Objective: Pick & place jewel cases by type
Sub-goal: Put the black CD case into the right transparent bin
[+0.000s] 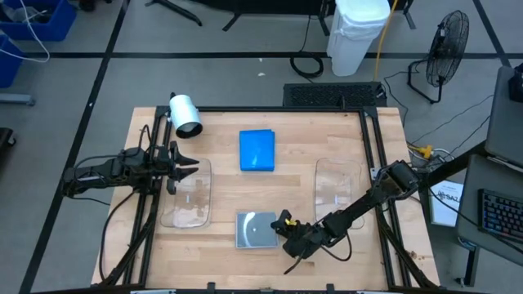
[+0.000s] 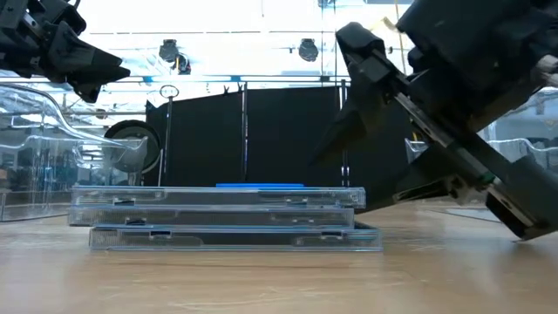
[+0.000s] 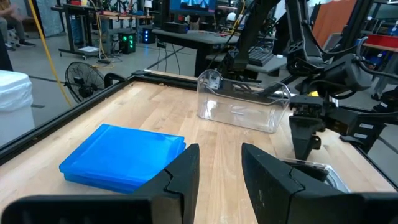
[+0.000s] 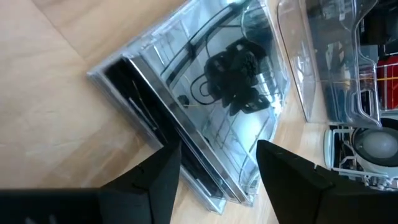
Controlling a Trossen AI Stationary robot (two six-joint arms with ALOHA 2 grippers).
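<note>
A stack of grey translucent jewel cases (image 1: pixel 256 229) lay flat near the table's front edge, at about six o'clock from the table's centre. In the low view the stack (image 2: pixel 222 218) showed three cases, the lowest set a little off from the two above. A second stack, the bright blue jewel cases (image 1: pixel 257 150), lay at about twelve o'clock from the grey stack, well apart from it and nearer the table's far side; the left wrist view showed it (image 3: pixel 124 155) as at least two cases, one on the other.

The right gripper (image 1: pixel 288 231) stood at three o'clock from the grey stack, just beside its edge, low over the wood. Its fingers (image 4: pixel 158 177) were about half open and held nothing; in the right wrist view the corner of the grey stack (image 4: pixel 205 112) lay just ahead of the gap between them.

A clear tray (image 1: pixel 189 196) sat at about nine o'clock from the grey stack, and another clear tray (image 1: pixel 337 186) at about two o'clock. The left gripper (image 1: pixel 186 166) hovered over the far end of the left-hand tray, its fingers (image 3: pixel 186 174) parted by a narrow gap with nothing between them. A white cylinder (image 1: pixel 185 113) lay at about eleven o'clock on the wooden table (image 1: pixel 286 131).
</note>
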